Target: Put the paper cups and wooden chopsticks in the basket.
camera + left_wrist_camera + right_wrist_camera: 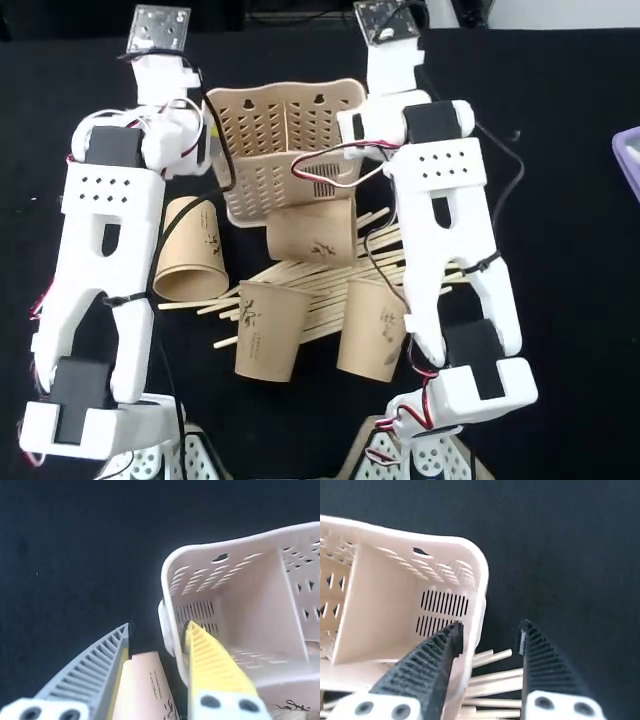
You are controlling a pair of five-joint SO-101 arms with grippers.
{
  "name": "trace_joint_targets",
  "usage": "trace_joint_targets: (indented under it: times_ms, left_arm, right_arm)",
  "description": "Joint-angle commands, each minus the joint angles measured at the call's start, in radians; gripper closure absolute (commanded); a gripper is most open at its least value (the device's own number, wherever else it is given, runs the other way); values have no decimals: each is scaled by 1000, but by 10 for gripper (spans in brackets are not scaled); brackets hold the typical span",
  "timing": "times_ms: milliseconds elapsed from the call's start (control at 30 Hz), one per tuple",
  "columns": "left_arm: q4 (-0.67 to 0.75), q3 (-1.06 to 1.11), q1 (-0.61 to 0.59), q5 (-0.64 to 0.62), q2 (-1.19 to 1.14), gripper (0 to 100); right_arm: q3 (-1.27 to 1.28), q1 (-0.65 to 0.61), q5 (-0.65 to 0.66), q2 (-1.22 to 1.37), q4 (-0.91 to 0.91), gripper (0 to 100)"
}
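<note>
The left hand and the right hand both gape open and empty beside the basket near the desk's far edge, with four paper cups lying among scattered wooden chopsticks on its near side.

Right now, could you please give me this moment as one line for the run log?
left tool open | right tool open | both beside basket | four paper cups, chopsticks lying on table, outside basket

Print on paper cups illegible.
</note>
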State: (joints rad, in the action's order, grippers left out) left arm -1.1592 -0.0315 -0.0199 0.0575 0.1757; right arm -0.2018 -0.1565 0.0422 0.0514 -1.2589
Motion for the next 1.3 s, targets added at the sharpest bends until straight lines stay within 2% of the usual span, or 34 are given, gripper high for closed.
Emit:
trace_joint_targets:
  times_ms: [0,267,433,633,800,867,967,1067,1167,1267]
  left_arm:
    - [58,-38,-18,-2,14,812]
    - [91,-110,-8,-2,81,812]
    - [86,-114,-19,-2,164,812]
    - [-31,-56,-93,5,288,812]
    - [-167,56,-166,17,381,811]
    - [-224,119,-179,109,414,811]
    - [-287,232,-185,334,466,811]
    - [-315,369,-186,499,532,811]
    - [-276,542,-176,580,608,811]
    - [-115,725,-186,595,689,809]
  right_arm:
    - [-79,-11,14,-45,68,808]
    - [-205,-11,18,-104,63,808]
    - [-268,9,18,-177,-91,808]
    - [-277,11,20,-294,-285,808]
    - [-232,11,21,-377,-381,808]
    - [-193,6,38,-414,-397,808]
    - [-107,6,94,-481,-394,809]
    - [5,6,132,-545,-377,809]
    - [147,9,140,-613,-328,809]
    - [295,11,140,-682,-264,810]
